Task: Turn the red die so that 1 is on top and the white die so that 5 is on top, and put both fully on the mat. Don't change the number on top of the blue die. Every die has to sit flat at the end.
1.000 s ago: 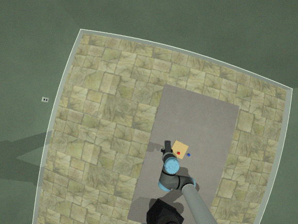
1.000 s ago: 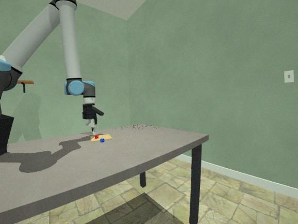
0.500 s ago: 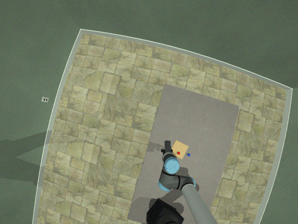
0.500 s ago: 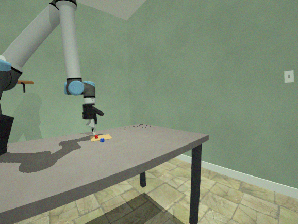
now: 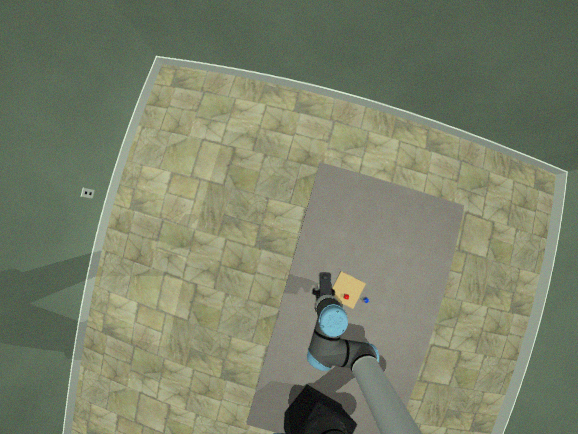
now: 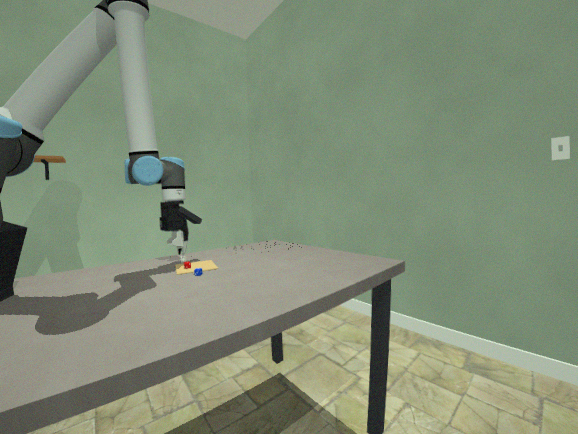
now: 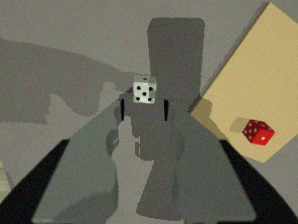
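Hanging over the table point(image 5: 380, 225) point(image 6: 310, 280) point(image 7: 75, 22), the gripper point(image 5: 325, 283) point(image 6: 182, 257) point(image 7: 144, 100) is a little bit open, with a small gap between its two fingers. It holds nothing. In the wrist view, the white die point(image 7: 144, 92) is just past the fingertips, in line with the gap, with five dots facing the camera. It is off the mat point(image 5: 352, 284) point(image 6: 205, 265) point(image 7: 240, 85), which is beside the gripper. The red die point(image 5: 346, 296) point(image 6: 187, 265) point(image 7: 258, 132) is on the mat, near the gripper. The blue die point(image 5: 366, 300) point(image 6: 198, 272) is farther from the gripper, past the mat's edge.
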Action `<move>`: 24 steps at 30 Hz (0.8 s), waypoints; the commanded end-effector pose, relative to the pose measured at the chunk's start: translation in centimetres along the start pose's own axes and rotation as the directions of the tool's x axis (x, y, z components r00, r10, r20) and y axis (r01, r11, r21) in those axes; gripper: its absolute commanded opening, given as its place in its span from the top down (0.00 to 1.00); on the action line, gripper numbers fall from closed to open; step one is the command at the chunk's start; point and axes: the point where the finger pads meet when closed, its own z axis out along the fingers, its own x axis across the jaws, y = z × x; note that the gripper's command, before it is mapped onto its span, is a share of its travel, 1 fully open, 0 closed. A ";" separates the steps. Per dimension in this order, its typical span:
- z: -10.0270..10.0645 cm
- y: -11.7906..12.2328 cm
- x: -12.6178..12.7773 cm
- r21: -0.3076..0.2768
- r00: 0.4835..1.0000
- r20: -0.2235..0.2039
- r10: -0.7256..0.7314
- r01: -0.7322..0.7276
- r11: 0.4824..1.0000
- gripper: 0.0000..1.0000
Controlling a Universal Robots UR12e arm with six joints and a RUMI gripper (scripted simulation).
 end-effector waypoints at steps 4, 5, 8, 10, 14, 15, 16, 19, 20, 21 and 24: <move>0.0 0.0 0.0 0.001 1.000 0.000 0.000 0.000 1.000 0.79; 0.1 0.0 0.0 0.001 1.000 0.000 0.000 0.000 1.000 0.79; 0.4 0.0 0.0 0.001 1.000 0.000 0.000 0.000 1.000 0.79; 0.6 0.0 0.0 0.001 1.000 0.000 0.000 0.000 1.000 0.79; 0.9 0.0 0.0 0.001 1.000 0.000 0.000 0.000 1.000 0.79; 1.1 0.0 0.0 0.001 1.000 0.000 0.000 0.000 1.000 0.79; 1.2 0.0 0.0 0.001 1.000 0.000 0.000 0.000 1.000 0.79; 1.7 0.0 0.0 0.001 1.000 0.000 0.000 0.000 1.000 0.79; 1.8 0.0 0.0 0.001 1.000 0.000 0.000 0.000 1.000 0.79; 2.0 0.0 0.0 0.001 1.000 0.000 0.000 0.000 1.000 0.79; 2.3 0.0 0.0 0.001 1.000 0.000 0.000 0.000 1.000 0.79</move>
